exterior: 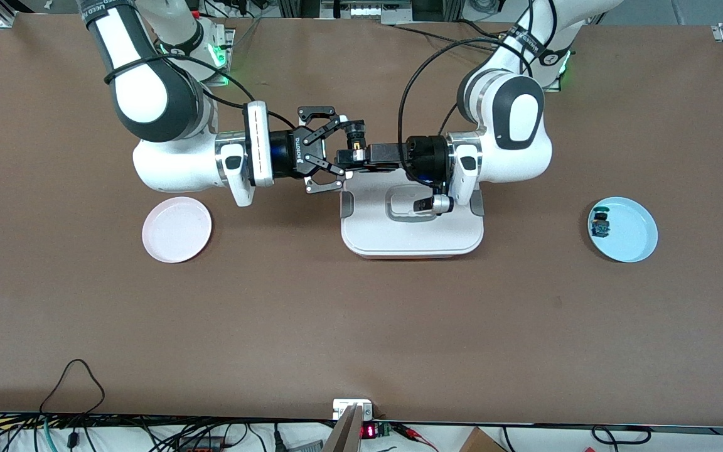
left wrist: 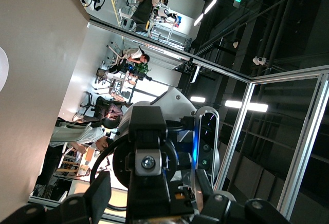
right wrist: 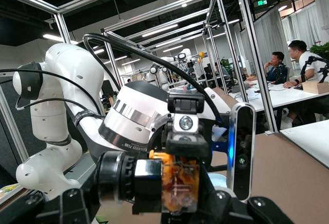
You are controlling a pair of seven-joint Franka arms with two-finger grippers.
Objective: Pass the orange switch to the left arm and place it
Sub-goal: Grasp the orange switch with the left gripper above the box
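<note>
The orange switch (exterior: 358, 152) hangs over the box (exterior: 412, 235), clamped in your right gripper (exterior: 334, 157); the left gripper (exterior: 350, 155) meets it there, grip unclear. You're mid-handover: confirm one hold before the other lets go.

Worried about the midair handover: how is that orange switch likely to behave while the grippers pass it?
The orange switch looks rigid and very light, filling much of the right gripper closed on it. Its black cylindrical cap suggests it could roll if dropped onto the box. The part may twist as the left gripper meets it.
</note>
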